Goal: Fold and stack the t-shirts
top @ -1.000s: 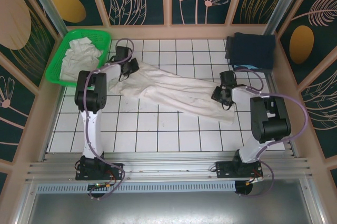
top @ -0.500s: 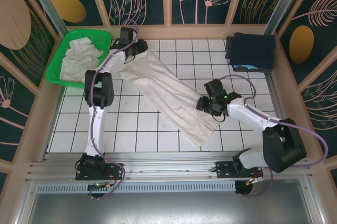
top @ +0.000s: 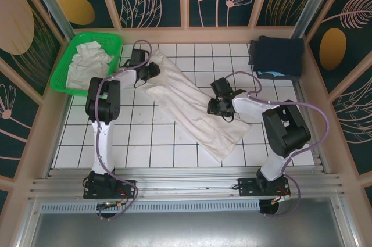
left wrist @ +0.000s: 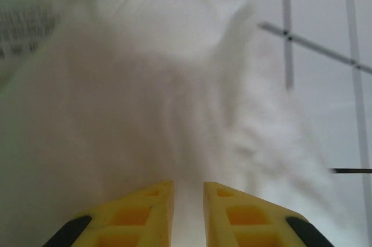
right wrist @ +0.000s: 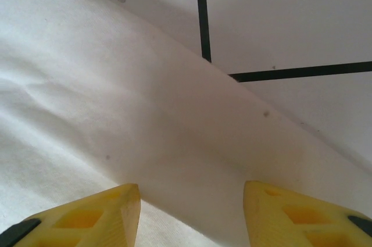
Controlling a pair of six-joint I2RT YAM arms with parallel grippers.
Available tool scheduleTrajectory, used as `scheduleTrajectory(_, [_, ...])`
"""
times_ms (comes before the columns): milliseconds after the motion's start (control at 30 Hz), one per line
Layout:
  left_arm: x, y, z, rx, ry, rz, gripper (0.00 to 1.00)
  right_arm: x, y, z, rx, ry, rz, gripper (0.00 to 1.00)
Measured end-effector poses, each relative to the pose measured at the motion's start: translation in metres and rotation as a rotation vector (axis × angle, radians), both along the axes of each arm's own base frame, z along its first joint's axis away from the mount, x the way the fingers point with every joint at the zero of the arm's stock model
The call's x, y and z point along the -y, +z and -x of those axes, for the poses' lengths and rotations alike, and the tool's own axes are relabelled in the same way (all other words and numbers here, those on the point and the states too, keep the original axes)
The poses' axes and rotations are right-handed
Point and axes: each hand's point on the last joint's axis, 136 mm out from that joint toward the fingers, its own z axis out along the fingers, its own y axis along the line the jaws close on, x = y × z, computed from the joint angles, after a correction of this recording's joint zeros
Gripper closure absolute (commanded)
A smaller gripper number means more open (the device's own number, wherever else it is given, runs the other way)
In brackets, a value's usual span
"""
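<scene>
Progress: early; no finished fold visible, no stack of white shirts begun.

One t-shirt [top: 186, 103] lies on the tiled table [top: 145, 142] as a long narrow band, prob. doubled lengthwise; it runs diagonally from nr the far-left corner down twd the near edge, right of centre; wrinkled, edges uneven, lower end spreads a bit wider.

Left gripper [top: 149, 71] sits at the band's far-left end; in the wrist view its yellow fingers [left wrist: 152, 209] are a little apart w/ white cloth beyond them; view is blurry, unclear whether it grips the t-shirt [left wrist: 145, 84].

Right gripper [top: 220, 107] is over the band's right-hand edge, abt mid-length; wrist view shows fingers [right wrist: 81, 218] spread wide, nothing btwn them, cloth [right wrist: 87, 113] just below and bare tile [right wrist: 290, 26] beyond the edge; touching or just above, can't tell.

Green basket [top: 96, 35] at the far-left corner holds more crumpled white shirts [top: 87, 61]; count unclear, looks like more than one. Dark folded cloth [top: 276, 55] sits at the far-right corner, well apart from the work.

Left to do, as I judge: straighten the band; fold it crosswise to a compact packet; set it down as stack base; then pull each basket shirt, spread, fold, stack. Most of the job is ahead.
</scene>
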Motion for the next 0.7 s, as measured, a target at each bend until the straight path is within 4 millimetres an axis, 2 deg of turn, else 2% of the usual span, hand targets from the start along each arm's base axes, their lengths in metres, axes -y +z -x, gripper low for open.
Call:
scheduleTrajectory(133, [0.008, 0.005, -0.021, 0.035, -0.008, 0.03, 0.79, -0.002, -0.016, 0.016, -0.022, -0.016, -0.002, 0.5])
scheduleTrajectory(200, [0.017, 0.0, -0.034, 0.045, -0.024, 0.044, 0.79, -0.011, -0.013, 0.02, 0.003, -0.032, -0.028, 0.49])
scheduleTrajectory(333, [0.041, 0.005, -0.059, 0.096, -0.065, 0.075, 0.77, -0.05, -0.012, 0.053, -0.003, -0.006, -0.085, 0.48])
scheduleTrajectory(433, [0.07, 0.01, -0.076, 0.141, -0.115, 0.123, 0.71, -0.081, -0.01, 0.087, -0.036, 0.042, -0.154, 0.47])
scheduleTrajectory(567, [0.115, 0.019, -0.081, 0.186, -0.192, 0.17, 0.61, -0.115, -0.005, 0.126, -0.114, 0.116, -0.227, 0.45])
scheduleTrajectory(600, [0.122, 0.02, -0.078, 0.184, -0.205, 0.173, 0.56, -0.118, -0.003, 0.133, -0.126, 0.129, -0.234, 0.44])
scheduleTrajectory(633, [0.13, 0.021, -0.075, 0.184, -0.22, 0.176, 0.4, -0.12, 0.001, 0.138, -0.134, 0.135, -0.243, 0.44])
scheduleTrajectory(667, [0.138, 0.022, -0.07, 0.187, -0.237, 0.175, 0.02, -0.12, 0.006, 0.14, -0.131, 0.134, -0.251, 0.43])
scheduleTrajectory(700, [0.143, 0.025, -0.067, 0.193, -0.249, 0.17, 0.01, -0.119, 0.012, 0.139, -0.123, 0.132, -0.262, 0.43])
